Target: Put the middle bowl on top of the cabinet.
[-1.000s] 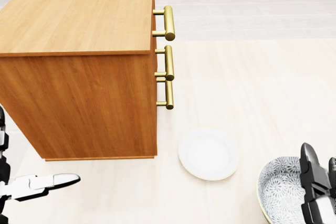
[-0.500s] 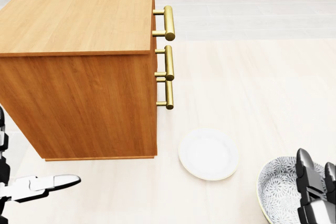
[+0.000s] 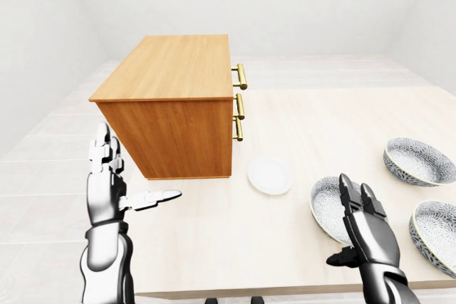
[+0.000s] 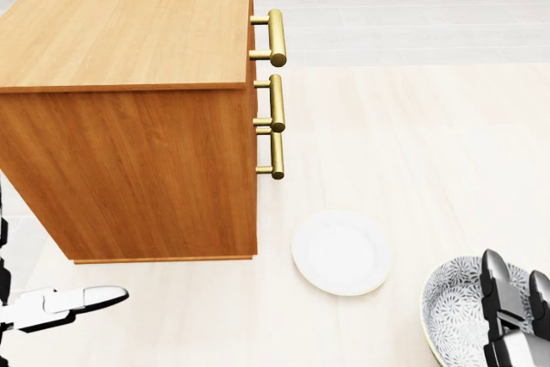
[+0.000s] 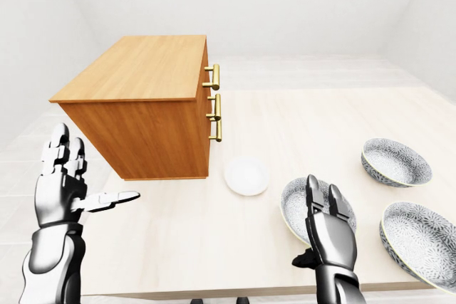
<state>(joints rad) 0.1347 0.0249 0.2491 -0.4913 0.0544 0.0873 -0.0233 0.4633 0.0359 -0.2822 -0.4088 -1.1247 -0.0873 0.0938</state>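
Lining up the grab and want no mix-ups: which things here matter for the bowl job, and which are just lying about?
For the job: cabinet; right hand, open; bowl beside it; upper-right bowl and lower-right bowl in the left-eye view. Which one counts as "middle" is unclear.
Lying about: white plate; left hand, open, holding nothing.

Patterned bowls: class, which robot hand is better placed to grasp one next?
Right. The right hand stands open at the nearest bowl; the left hand is far off, by the cabinet.

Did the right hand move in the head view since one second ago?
Yes: the right hand slid down and slightly left against the unmoved patterned bowl.
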